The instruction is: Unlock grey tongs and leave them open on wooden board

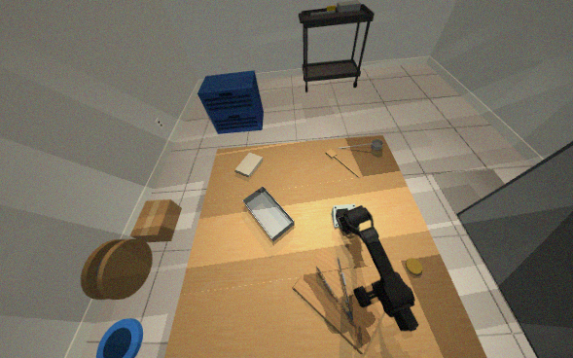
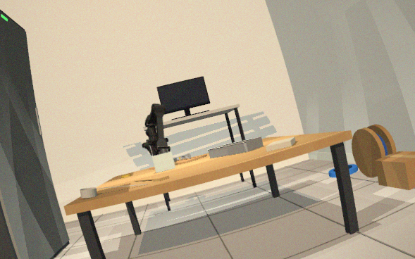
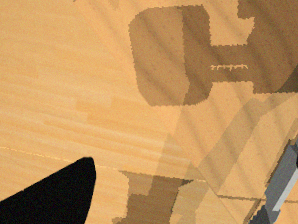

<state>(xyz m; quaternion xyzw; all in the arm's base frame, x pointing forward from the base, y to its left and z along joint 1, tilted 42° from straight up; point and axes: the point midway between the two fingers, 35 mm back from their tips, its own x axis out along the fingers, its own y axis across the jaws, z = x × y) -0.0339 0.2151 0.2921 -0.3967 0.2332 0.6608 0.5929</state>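
The grey tongs point(image 1: 343, 279) point(image 2: 182, 158) point(image 3: 284, 180) lie on the wooden board point(image 1: 309, 291) point(image 2: 196, 159) point(image 3: 165, 55). Their two arms are spread in a V, with the spread ends towards the back in the top view. The roasting tin point(image 1: 269, 216) point(image 2: 235, 148) stands apart to the left, with nothing across it. My gripper point(image 3: 199, 162) is open and empty. It is above and beside the tongs, over the board's edge, and does not hold them. The tongs show only at the lower right of the wrist view. The fingertips are hard to make out in the top and exterior views.
A yellow disc point(image 1: 413, 266) lies right of my arm point(image 1: 381, 258). A cream block point(image 1: 249, 164) point(image 2: 280, 143) is behind the tin. A wooden spatula point(image 1: 346, 163) and a small grey pot point(image 1: 376, 145) point(image 2: 89, 193) with a long handle are at the back right.
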